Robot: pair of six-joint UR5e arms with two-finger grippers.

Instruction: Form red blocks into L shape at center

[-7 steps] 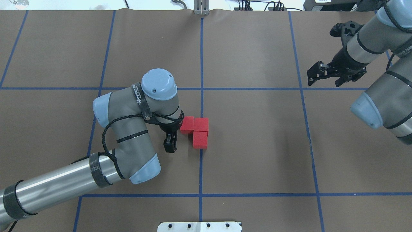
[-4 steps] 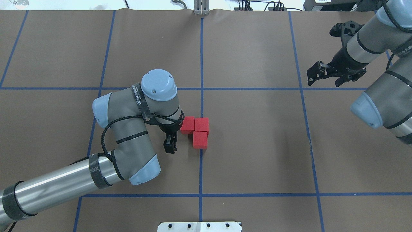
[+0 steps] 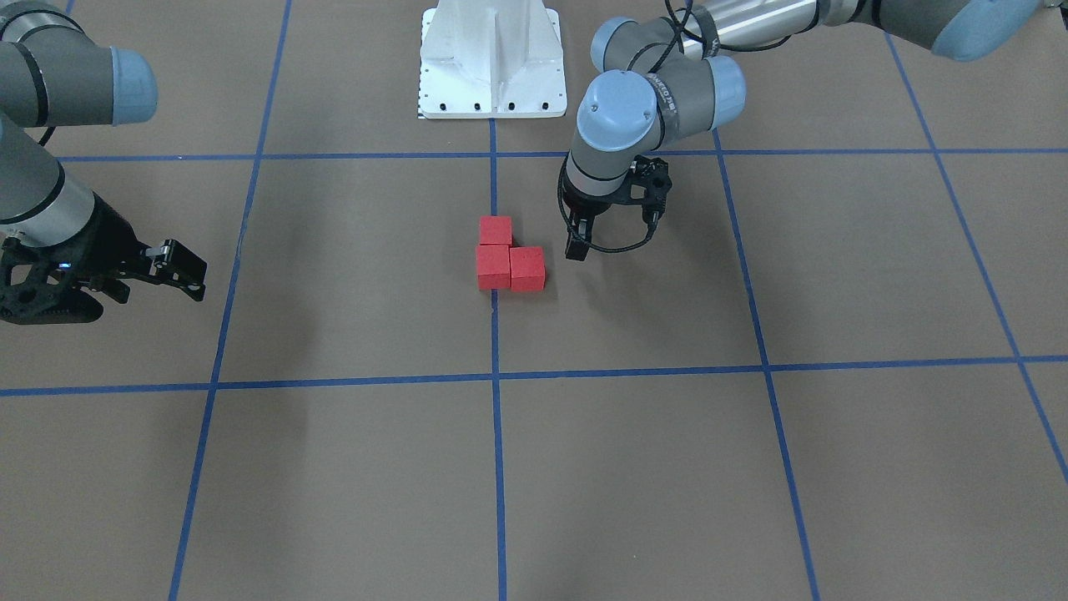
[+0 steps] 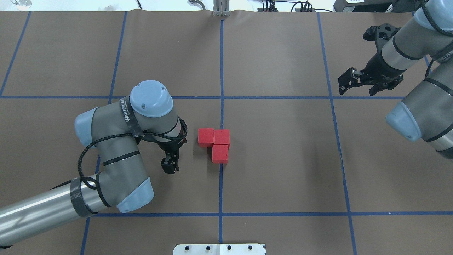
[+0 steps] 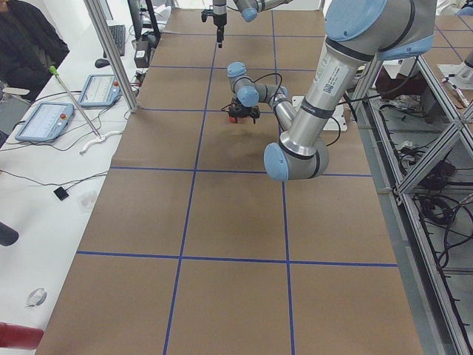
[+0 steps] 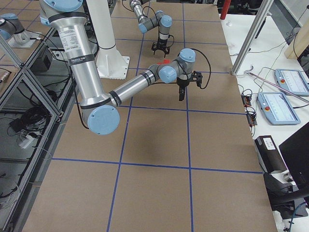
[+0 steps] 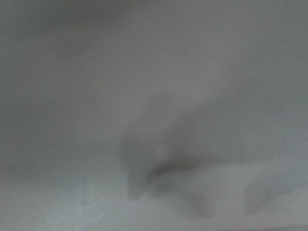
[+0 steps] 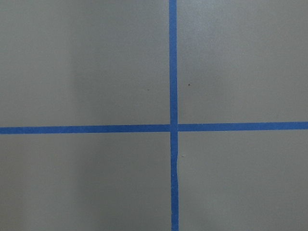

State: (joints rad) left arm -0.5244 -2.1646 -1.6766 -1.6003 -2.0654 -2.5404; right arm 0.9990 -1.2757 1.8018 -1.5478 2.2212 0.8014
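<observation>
Red blocks [image 4: 216, 143], three small matte cubes, lay flat on the brown tabletop [image 4: 283, 159], pressed face to face in an L at the center [image 4: 221, 118]. The corner block [image 4: 222, 136] and the near block [image 4: 220, 153] both sat on the middle blue tape line [image 4: 221, 63]. The side block [image 4: 206, 137] lay just off that line, toward the robot's left. In the front-facing view the same L [image 3: 505, 259] straddled that line. Left hand [image 4: 169, 164]: pointed down at the tabletop, fingers apart, empty, near the side block but clear of it, with bare brown surface between. In the front-facing view it [image 3: 576, 248] showed as two dark fingers spread apart. Its wrist camera gave only a grey blur. Right hand [image 4: 359, 85]: fingers apart, holding nothing, well away from the blocks over the far right of the tabletop, close to a crossing of tape lines [image 8: 173, 127] that filled its wrist view. In the front-facing view it [image 3: 108, 284] sat at the picture's left edge. White base plate [image 4: 219, 249]: at the near edge of the tabletop, on the middle line.
</observation>
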